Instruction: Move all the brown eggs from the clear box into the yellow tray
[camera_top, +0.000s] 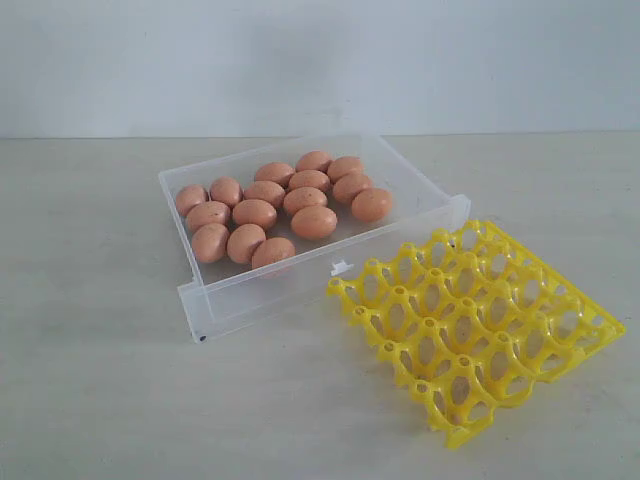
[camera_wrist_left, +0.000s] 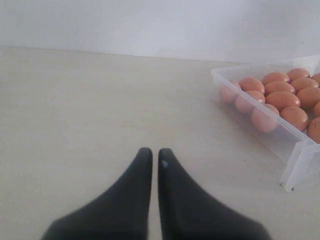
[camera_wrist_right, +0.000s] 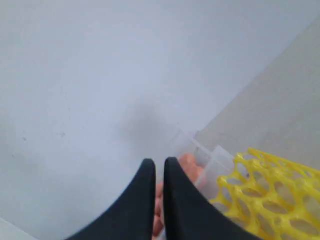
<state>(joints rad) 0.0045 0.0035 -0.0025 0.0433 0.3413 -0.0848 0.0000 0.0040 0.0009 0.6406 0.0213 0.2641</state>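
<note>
Sitting clustered in the clear box (camera_top: 250, 300), the brown eggs (camera_top: 275, 205) are all on its floor in the exterior view, and the yellow tray (camera_top: 480, 320) lies just beside the box's latch side. Left wrist view next: the left gripper (camera_wrist_left: 155, 156) is pinched closed on nothing, over bare table (camera_wrist_left: 75, 125) beside the box. Right wrist view: the right gripper (camera_wrist_right: 160, 165) is closed too, empty, with the box's corner and the tray's edge just past its tips.

closed hand (camera_wrist_left: 155, 153), brown eggs (camera_wrist_left: 282, 100) in clear box (camera_wrist_left: 299, 156)
</note>
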